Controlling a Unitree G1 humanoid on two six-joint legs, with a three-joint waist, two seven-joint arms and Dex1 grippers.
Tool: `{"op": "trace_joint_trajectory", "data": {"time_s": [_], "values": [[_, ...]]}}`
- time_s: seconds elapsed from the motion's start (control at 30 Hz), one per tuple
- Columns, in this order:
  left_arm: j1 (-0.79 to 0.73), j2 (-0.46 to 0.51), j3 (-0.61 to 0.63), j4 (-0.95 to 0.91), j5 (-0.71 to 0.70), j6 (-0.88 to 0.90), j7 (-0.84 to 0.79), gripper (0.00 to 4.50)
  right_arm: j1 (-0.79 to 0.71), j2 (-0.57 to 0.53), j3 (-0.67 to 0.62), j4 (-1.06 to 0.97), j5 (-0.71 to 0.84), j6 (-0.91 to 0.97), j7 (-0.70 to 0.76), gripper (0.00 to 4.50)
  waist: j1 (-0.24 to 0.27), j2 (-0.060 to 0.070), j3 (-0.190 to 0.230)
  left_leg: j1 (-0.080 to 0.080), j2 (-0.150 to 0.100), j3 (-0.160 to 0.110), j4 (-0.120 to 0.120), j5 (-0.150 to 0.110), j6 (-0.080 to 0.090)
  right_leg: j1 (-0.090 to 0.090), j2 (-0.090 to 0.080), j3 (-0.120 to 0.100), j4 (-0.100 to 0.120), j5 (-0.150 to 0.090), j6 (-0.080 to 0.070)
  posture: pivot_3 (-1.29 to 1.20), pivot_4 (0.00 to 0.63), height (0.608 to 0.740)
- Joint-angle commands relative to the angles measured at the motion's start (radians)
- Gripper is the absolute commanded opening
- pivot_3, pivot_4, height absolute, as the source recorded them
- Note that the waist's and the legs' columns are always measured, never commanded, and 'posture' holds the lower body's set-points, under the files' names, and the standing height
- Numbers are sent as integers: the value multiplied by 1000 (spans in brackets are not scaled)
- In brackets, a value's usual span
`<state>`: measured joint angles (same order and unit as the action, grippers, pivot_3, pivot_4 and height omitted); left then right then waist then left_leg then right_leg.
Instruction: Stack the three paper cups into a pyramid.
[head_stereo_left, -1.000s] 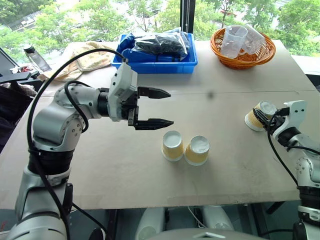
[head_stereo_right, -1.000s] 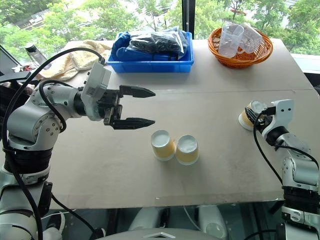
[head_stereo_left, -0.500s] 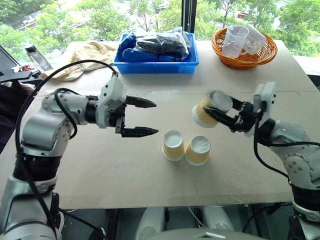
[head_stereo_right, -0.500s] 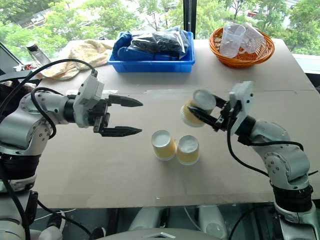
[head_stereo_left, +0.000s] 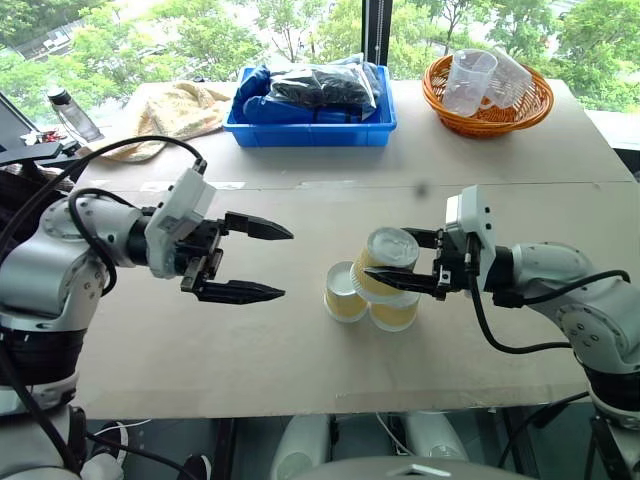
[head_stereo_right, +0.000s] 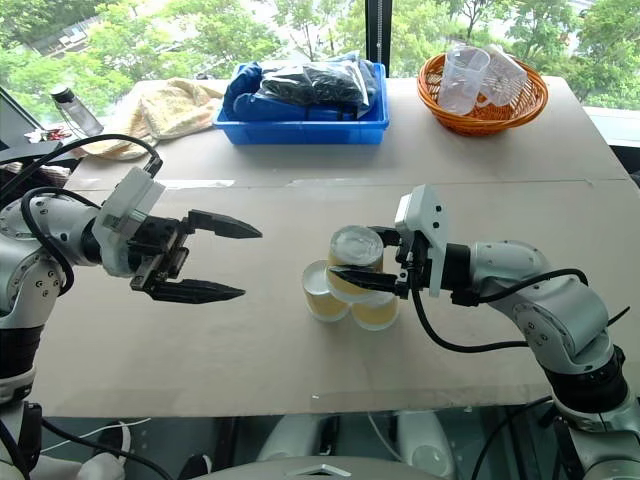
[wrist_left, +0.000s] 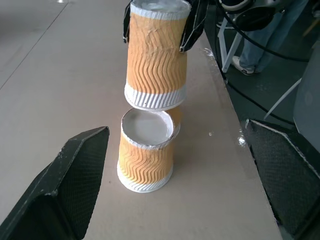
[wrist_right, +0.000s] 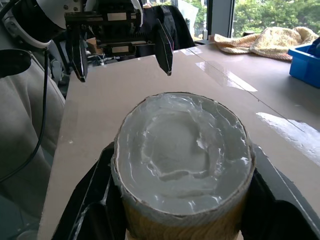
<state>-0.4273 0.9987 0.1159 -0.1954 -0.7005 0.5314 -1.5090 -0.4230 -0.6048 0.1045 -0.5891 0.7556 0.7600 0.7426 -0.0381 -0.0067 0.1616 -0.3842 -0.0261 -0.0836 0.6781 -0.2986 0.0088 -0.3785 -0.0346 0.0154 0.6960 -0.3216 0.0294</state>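
Cups of tan-yellow ribbed paper with white rims and bases, three alike, are gathered near the middle of the tabletop (head_stereo_left: 200, 340). Two of them are set upside down and side by side, touching: the left base cup (head_stereo_left: 343, 292) and the right base cup (head_stereo_left: 396, 312). The third paper cup (head_stereo_left: 381, 262), also inverted, is clamped around its upper part by the black fingers of the right gripper (head_stereo_left: 392, 276), which is reached in level from the right. In the left wrist view this held cup (wrist_left: 156, 55) is seen just above the left base cup (wrist_left: 146, 150), with a narrow gap beneath its rim, so contact with the lower pair cannot be confirmed. The left gripper (head_stereo_left: 262, 262) is held well apart to the left of the cups, its two fingers spread wide and nothing between them. At the far edge of the tabletop are placed a blue plastic bin (head_stereo_left: 313, 118) filled with dark bags, an orange wicker basket (head_stereo_left: 497, 112) of clear plastic measuring cups, and a crumpled yellow towel (head_stereo_left: 178, 112).
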Motion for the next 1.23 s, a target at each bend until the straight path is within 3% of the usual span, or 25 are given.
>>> {"op": "trace_joint_trajectory", "data": {"time_s": [0.03, 0.27, 0.43, 0.47, 0.67, 0.8, 0.9, 1.03, 1.23], "values": [[-2, 7, 38, -23, -25, -3, -1, 4500, -14, -6, -3, -33, 3, 2, -1, 1985, -1, 0, 0, 0, 0, 0, 0, 0, 0, 0, 0, 0, 0, 0, 0, 0, 150, 740], [-13, -3, 29, -13, -20, -21, 1, 4500, -11, -9, 25, -29, -23, 5, 1, 1985, -1, 0, 0, 0, 0, 0, 0, 0, 0, 0, 0, 0, 0, 0, 0, 0, 150, 740], [-12, 1, 28, -5, -15, -29, -2, 4500, -11, -6, 23, -36, -26, 11, -9, 4292, -1, 0, 0, 0, 0, 0, 0, 0, 0, 0, 0, 0, 0, 0, 0, 0, 150, 740], [-10, 1, 29, -5, -15, -30, -3, 4500, -12, -6, 20, -38, -24, 13, -11, 4404, -1, 0, 0, 0, 0, 0, 0, 0, 0, 0, 0, 0, 0, 0, 0, 0, 150, 740], [27, -1, 58, -9, -22, -27, 20, 4500, 28, -54, -114, -80, 73, 44, -15, 4404, 0, 0, 0, 0, 0, 0, 0, 0, 0, 0, 0, 0, 0, 0, 0, 0, 150, 740], [183, -23, 128, -51, 21, -36, 131, 4500, 196, -165, -349, -117, 178, 59, 20, 4404, 4, 0, 0, -1, 0, 0, -2, -1, 1, 0, -1, 0, -2, 0, 0, 0, 150, 740], [307, -44, 111, -85, 125, -69, 246, 4500, 349, -227, -412, -124, 84, -22, 76, 4404, 7, 0, 0, -1, 0, 0, -2, -1, 2, 0, -1, 0, -3, 0, 0, 0, 150, 740], [405, -184, 113, -90, 195, -141, 417, 4500, 528, -141, -467, -24, -22, -233, 135, 4404, 11, -1, 0, 1, 0, 1, -2, -3, 5, 2, -1, 1, -1, 0, 0, 0, 150, 740], [485, -327, 84, 8, 329, -325, 552, 4500, 613, -30, -442, 265, -164, -532, 247, 4404, 23, -1, -1, 4, 0, 3, -2, -3, 5, 3, -1, 3, 0, 0, 0, 0, 150, 740]]}}
